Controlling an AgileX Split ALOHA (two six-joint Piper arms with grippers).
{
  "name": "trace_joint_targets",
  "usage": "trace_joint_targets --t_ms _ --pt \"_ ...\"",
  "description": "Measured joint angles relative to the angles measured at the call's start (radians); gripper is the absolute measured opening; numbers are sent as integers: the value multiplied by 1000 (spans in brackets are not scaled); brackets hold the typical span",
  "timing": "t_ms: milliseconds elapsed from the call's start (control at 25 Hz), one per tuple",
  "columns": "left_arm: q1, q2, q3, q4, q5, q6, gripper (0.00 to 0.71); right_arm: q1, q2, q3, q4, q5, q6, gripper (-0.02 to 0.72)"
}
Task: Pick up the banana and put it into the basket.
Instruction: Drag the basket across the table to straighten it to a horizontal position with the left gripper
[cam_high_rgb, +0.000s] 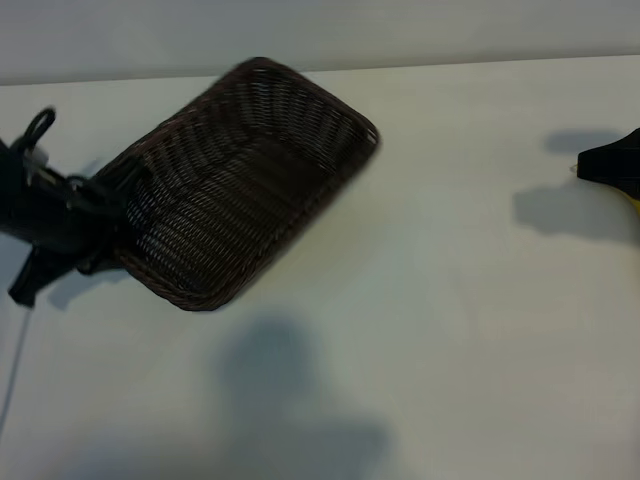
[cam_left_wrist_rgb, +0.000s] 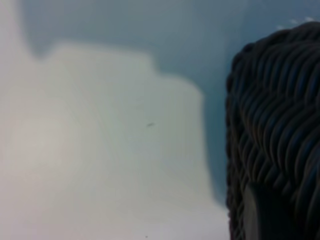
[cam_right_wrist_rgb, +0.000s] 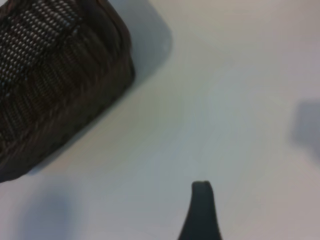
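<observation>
The dark brown woven basket (cam_high_rgb: 240, 180) lies slanted on the white table at the left, and its near end looks raised. My left gripper (cam_high_rgb: 105, 225) is shut on the braided rim at the basket's left end. The left wrist view shows that rim (cam_left_wrist_rgb: 275, 125) up close, with one finger (cam_left_wrist_rgb: 262, 215) against it. My right gripper (cam_high_rgb: 605, 165) hovers at the far right edge, open; one dark finger (cam_right_wrist_rgb: 201, 210) shows over bare table with nothing beside it. A sliver of yellow (cam_high_rgb: 633, 203) under that gripper may be the banana; the rest is out of view.
The white table (cam_high_rgb: 450, 300) stretches between the basket and the right gripper. Shadows fall on it at the front centre and beside the right arm. The basket's corner (cam_right_wrist_rgb: 45, 75) shows far off in the right wrist view.
</observation>
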Motion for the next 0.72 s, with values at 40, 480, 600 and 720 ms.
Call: trace_joint_targets --t_ms 40,480,600,720 --pt "0 0 -30 2 30 41 156 0 0 0 0 0 0 581" --pt "0 190 -385 -15 388 531 156 0 0 0 0 0 1 581" --pt "0 275 -487 -70 459 635 155 0 0 0 0 0 1 581" --pt "0 340 -563 -143 473 692 155 0 0 0 0 0 1 581"
